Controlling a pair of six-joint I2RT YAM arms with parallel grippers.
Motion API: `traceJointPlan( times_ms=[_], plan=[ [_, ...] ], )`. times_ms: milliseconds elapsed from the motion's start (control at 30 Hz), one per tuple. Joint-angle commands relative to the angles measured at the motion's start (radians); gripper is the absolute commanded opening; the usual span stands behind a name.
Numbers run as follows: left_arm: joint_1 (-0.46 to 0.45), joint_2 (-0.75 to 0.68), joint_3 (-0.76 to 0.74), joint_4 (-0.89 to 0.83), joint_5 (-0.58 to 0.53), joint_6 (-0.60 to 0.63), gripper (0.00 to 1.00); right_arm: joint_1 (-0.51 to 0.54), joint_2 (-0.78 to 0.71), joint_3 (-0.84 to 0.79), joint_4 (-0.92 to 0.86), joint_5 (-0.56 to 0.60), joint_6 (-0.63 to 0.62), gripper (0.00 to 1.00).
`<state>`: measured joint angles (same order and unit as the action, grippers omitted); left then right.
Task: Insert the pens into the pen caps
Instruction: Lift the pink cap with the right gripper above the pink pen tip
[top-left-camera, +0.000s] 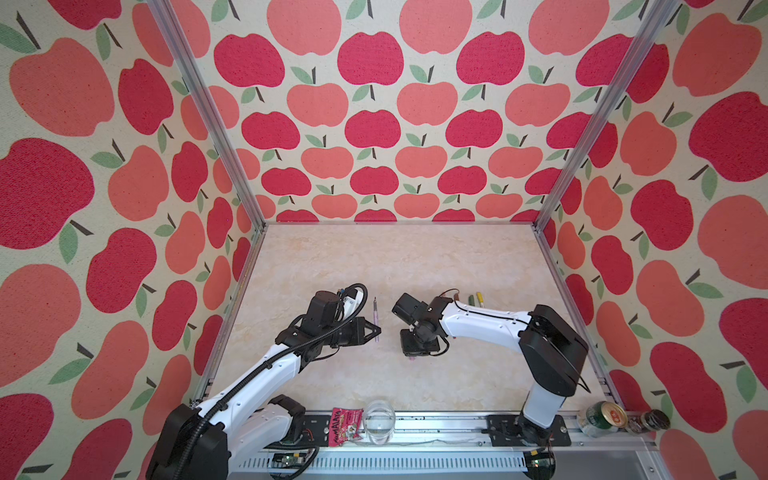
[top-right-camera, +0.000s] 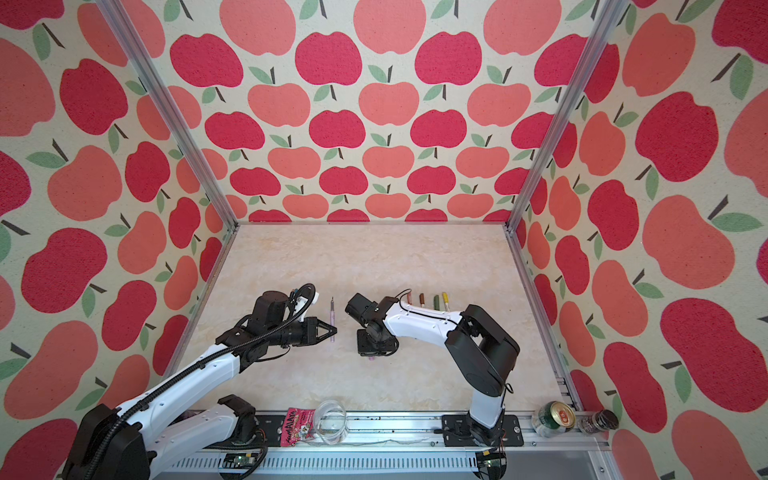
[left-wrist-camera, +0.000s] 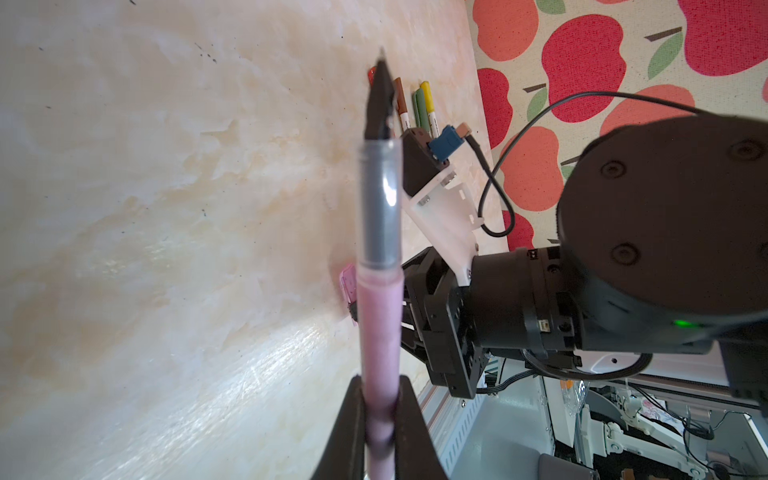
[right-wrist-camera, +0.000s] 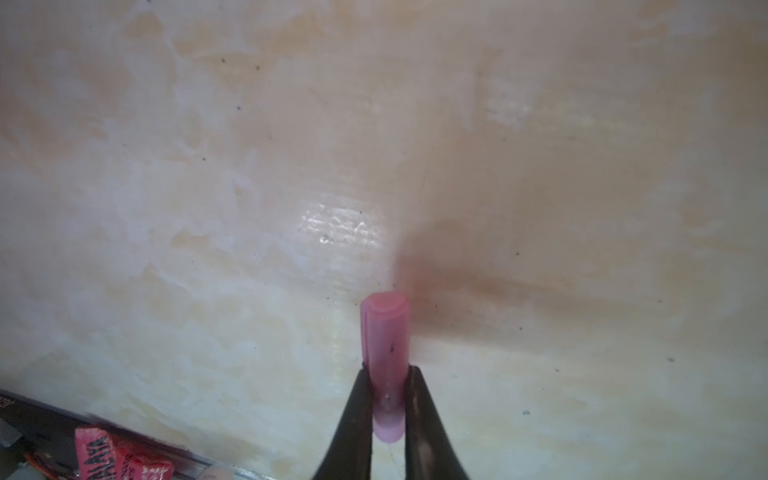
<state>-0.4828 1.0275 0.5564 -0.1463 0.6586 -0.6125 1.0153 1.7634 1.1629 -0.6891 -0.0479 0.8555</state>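
2 grips: lilac pen (left-wrist-camera: 380, 316), pink cap (right-wrist-camera: 386, 340)

Counter (right-wrist-camera: 208, 166) was glossy, marble-look; pink cap (right-wrist-camera: 386, 345) was smooth plastic; pink pen (left-wrist-camera: 380, 324) had matt barrel, clear shiny neck; walls (top-left-camera: 374, 124) looked woven cloth; posts (top-left-camera: 209, 112) were metal.

Table (top-left-camera: 395, 257) far half open; pen row (top-left-camera: 476, 300) behind right arm (top-left-camera: 482, 322); glass (top-left-camera: 379, 420), packet (top-left-camera: 345, 424) at near edge.

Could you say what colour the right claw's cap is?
Pink plastic cap; right wrist view shows best.
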Motion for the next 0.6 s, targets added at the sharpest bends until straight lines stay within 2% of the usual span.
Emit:
traceJointPlan(
  times_ms=[0, 233, 433, 567],
  plan=[
    [-0.010, 0.019, 0.032, 0.023, -0.011, 0.002, 0.00, -0.029, -0.076, 0.035, -0.040, 0.051, -0.040, 0.10],
    [-0.063, 0.087, 0.053, 0.072, 0.017, 0.021, 0.00, -0.144, -0.200, 0.071, 0.002, 0.094, -0.074, 0.10],
    [-0.132, 0.148, 0.071, 0.124, 0.038, 0.035, 0.00, -0.242, -0.264, 0.086, 0.183, 0.045, -0.058, 0.10],
    [-0.172, 0.191, 0.089, 0.152, 0.043, 0.034, 0.00, -0.264, -0.262, 0.106, 0.272, 0.007, -0.043, 0.10]
  ],
)
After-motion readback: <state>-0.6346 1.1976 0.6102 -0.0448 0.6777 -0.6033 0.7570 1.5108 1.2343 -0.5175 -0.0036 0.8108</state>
